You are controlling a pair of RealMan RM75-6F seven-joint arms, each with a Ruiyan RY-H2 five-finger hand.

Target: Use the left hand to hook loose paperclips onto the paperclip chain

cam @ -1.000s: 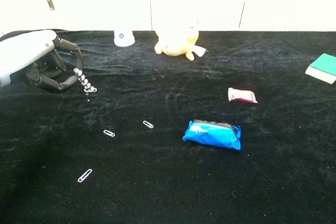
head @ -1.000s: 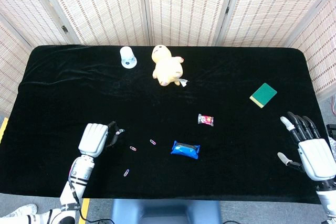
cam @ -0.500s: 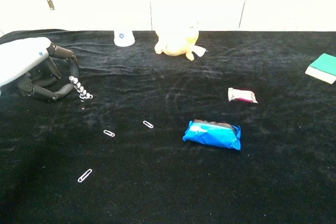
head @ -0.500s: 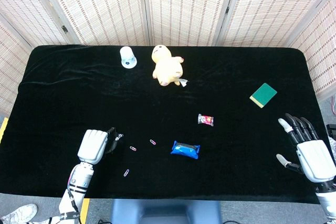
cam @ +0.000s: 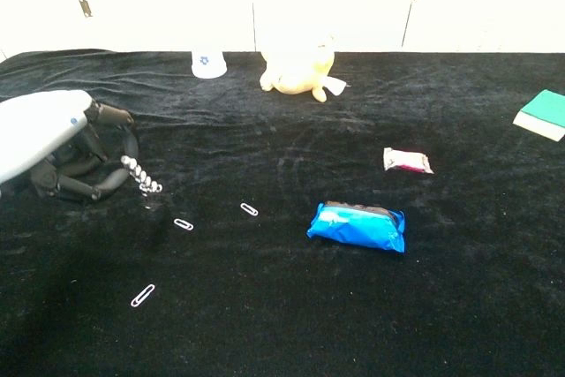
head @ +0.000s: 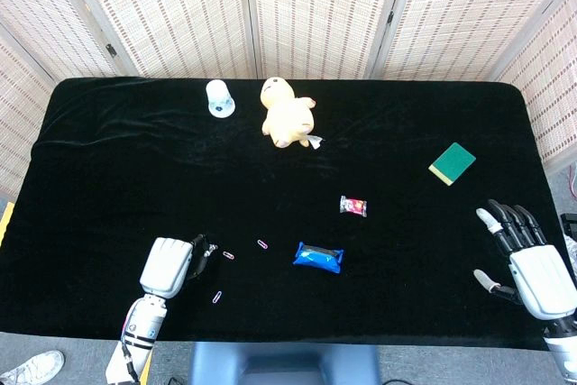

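My left hand [head: 168, 266] [cam: 55, 145] hovers at the front left of the black table, fingers curled, pinching a short silver paperclip chain [cam: 141, 175] [head: 208, 251] that hangs from its fingertips just above the cloth. Three loose paperclips lie close by: one [cam: 184, 224] [head: 229, 255] just right of the chain's end, another [cam: 250, 209] [head: 262, 244] further right, and a third [cam: 142, 295] [head: 217, 297] nearer the front edge. My right hand [head: 527, 253] is at the far right edge, fingers spread, holding nothing; the chest view does not show it.
A blue packet [head: 318, 258] [cam: 357, 226] lies right of the paperclips, with a small red-and-white sweet [head: 353, 206] [cam: 407, 161] behind it. A yellow plush toy [head: 287, 113], a white cup [head: 218, 97] and a green sponge [head: 452, 163] sit further back.
My left hand has drawn back toward the table's front edge and lower, carrying the chain closer to the nearest loose paperclip. The right hand has shifted slightly nearer the front.
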